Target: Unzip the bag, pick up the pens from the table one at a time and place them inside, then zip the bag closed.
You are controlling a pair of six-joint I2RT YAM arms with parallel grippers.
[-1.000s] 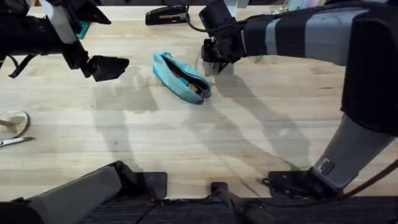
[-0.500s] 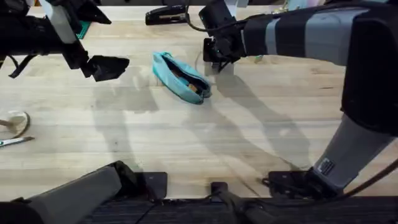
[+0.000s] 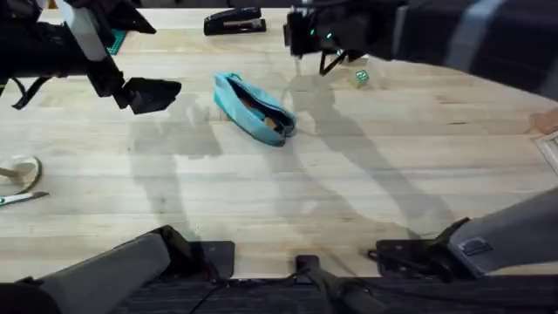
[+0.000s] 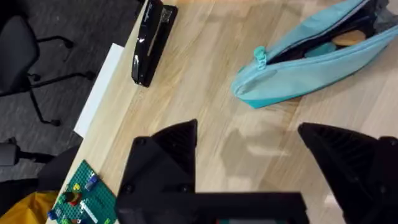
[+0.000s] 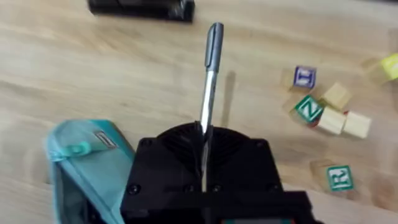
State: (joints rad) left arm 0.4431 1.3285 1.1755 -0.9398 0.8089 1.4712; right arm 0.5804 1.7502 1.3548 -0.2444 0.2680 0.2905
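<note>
Right gripper (image 5: 205, 140) is clamping the pen (image 5: 210, 74), hovering with the unzipped bag (image 3: 253, 107) lying at its eight o'clock.

Bag (image 3: 254, 106) lies on surface (image 3: 349, 192) near centre, slanted, one end toward far-left, other toward near-right; zipper open, items inside. Stapler (image 3: 234, 21) sits behind bag, near far edge. Left tool (image 3: 150, 94) hangs above surface, left of bag, well apart, fingers spread. Right tool (image 3: 307, 35) is behind & right of bag, above surface, clamped on pen (image 5: 209, 78), which sticks out beyond fingertips. Letter blocks (image 5: 323, 112) lie right of right tool, one (image 3: 361, 78) just beside it. At left edge of surface: scissors (image 3: 19, 199), w/ tape roll (image 3: 19, 171) just behind them.
</note>
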